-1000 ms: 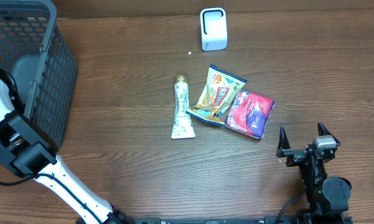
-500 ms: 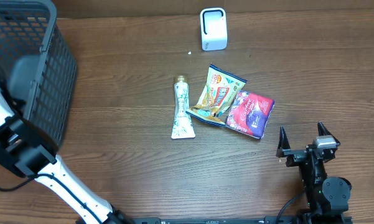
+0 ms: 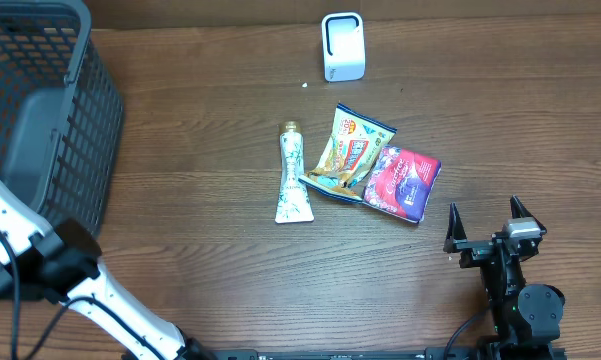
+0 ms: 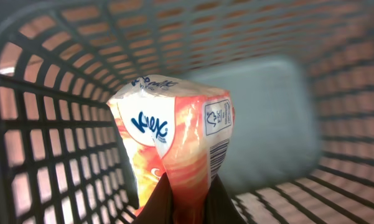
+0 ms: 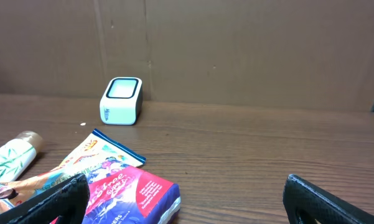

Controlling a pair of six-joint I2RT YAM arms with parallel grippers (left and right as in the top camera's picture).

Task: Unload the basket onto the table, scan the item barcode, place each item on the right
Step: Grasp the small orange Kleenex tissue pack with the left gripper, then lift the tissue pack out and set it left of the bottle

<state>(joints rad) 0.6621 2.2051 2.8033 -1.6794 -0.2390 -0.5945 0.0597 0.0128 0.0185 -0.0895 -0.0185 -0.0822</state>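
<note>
Tissue pack (image 4: 174, 140) pinched upright, left jaws facing basket (image 4: 56, 134)

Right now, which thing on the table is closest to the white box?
The yellow packet with blue edges. The red packet and the tube lie farther from the white box.

orange-white packet (image 4: 174, 143), upright, barcode (image 4: 216, 157) showing

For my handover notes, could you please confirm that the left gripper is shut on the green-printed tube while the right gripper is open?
Not quite. The left gripper is shut on an orange-and-white packet, not the tube, as the left wrist view shows. The tube lies untouched on the table. The right gripper is indeed open.
</note>
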